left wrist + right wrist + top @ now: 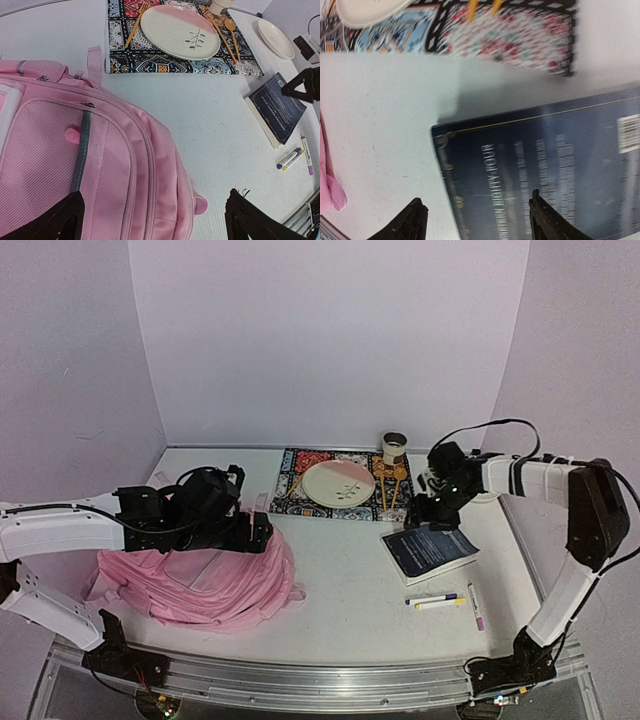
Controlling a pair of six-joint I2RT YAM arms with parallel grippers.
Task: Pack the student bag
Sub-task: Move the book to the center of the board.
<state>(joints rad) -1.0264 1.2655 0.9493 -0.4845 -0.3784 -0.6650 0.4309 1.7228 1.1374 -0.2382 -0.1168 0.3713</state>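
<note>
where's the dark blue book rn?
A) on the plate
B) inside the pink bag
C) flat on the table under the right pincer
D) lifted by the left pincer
C: the book lies flat on the table, with the right pincer open just above its corner and not closed on it.

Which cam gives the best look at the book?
Left wrist: nearly the whole book, with cover and page edges clear. Top external shows it whole but small; right wrist shows it close up, but blurred and cropped.
</note>
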